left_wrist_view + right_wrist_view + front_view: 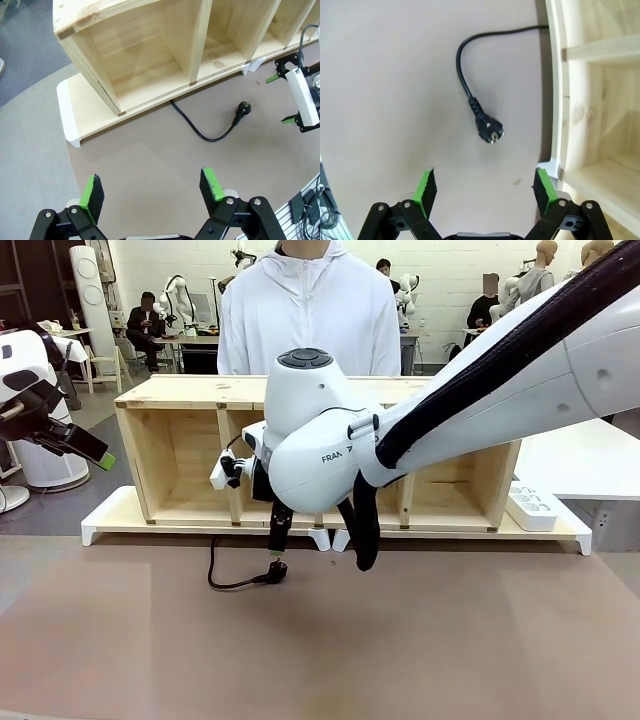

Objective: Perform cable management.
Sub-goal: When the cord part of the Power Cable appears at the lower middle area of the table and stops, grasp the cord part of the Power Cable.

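The black cable (214, 575) comes out from under the wooden shelf unit (180, 455) and curls on the brown table, ending in a black plug (277, 569). My right gripper (275, 550) points straight down just above the plug, open and holding nothing. In the right wrist view the plug (490, 131) lies ahead of the open right gripper (485, 187), with the cable (461, 65) looping away towards the shelf base. My left gripper (152, 192) is open and empty, held off to the left (95, 452). From its view the cable (200, 132) and plug (242, 111) lie farther off.
The shelf unit sits on a white-edged board (105, 525) across the table's far half. A white power strip (530, 508) lies at the board's right end. A person in a white hoodie (308, 315) stands behind the shelf. The near table is bare.
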Available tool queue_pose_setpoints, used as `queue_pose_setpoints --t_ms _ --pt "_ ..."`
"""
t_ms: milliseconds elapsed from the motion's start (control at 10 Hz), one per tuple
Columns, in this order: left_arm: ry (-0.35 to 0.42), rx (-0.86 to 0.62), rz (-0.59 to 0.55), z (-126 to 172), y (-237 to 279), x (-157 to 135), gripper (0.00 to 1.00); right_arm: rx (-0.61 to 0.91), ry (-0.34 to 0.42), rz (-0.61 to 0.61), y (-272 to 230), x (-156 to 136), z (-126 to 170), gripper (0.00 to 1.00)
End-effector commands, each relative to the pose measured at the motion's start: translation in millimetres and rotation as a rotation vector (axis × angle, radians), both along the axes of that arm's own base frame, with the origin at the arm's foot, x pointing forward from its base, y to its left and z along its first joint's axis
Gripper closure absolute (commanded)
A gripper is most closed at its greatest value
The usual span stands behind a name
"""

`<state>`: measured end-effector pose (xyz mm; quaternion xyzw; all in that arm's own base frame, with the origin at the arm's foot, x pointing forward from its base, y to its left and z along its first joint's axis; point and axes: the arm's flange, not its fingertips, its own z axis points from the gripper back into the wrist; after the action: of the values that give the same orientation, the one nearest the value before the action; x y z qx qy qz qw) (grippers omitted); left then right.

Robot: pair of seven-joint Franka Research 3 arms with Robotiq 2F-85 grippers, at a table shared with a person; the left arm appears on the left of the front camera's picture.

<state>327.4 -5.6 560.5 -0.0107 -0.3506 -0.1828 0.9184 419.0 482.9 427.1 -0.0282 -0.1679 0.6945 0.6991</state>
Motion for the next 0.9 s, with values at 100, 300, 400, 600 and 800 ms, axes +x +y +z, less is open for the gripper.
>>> queue_pose_setpoints --t_ms 100,300,400,600,800 --pt "0.003 -0.014 0.008 0.0 -0.1 0.0 0.0 0.07 -0.003 -0.022 18.6 1.8 -11.6 0.0" --pt "0.003 -0.014 0.008 0.0 -0.1 0.0 0.0 0.062 -0.006 -0.053 20.2 3.6 -13.4 0.0" --pt "0.003 -0.014 0.008 0.0 -0.1 0.0 0.0 0.059 -0.004 -0.066 18.8 2.4 -13.5 0.0" --pt "0.003 -0.014 0.008 0.0 -0.1 0.0 0.0 0.043 -0.001 -0.083 17.4 2.9 -12.2 0.0" --pt "0.003 -0.014 0.008 0.0 -0.1 0.0 0.0 0.066 0.016 -0.056 14.8 5.4 -12.4 0.0"
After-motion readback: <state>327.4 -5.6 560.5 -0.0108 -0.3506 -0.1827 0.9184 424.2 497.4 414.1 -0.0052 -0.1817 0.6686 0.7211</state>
